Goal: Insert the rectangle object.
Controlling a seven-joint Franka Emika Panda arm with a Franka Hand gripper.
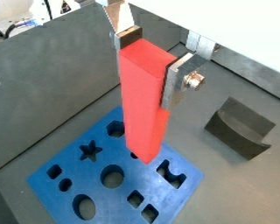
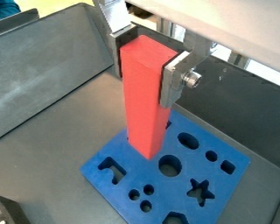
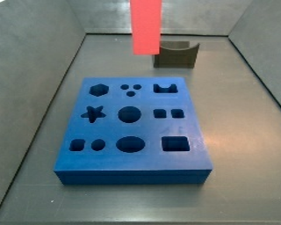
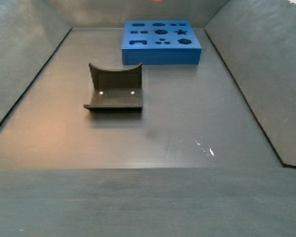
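- While the silver two-finger gripper (image 1: 150, 63) clamps its flat plates on the upper end of the tall, smooth red-orange rectangle object (image 1: 143, 105), that block hangs upright, long axis vertical, in both wrist views.
- Directly below its lower end lies the flat blue board with shaped holes (image 1: 60, 179), apart from it; in a side view the block (image 3: 147, 26) hovers at top centre.
- Beside the board sits the dark grey notched block (image 3: 176, 54), seemingly clear of the descent.
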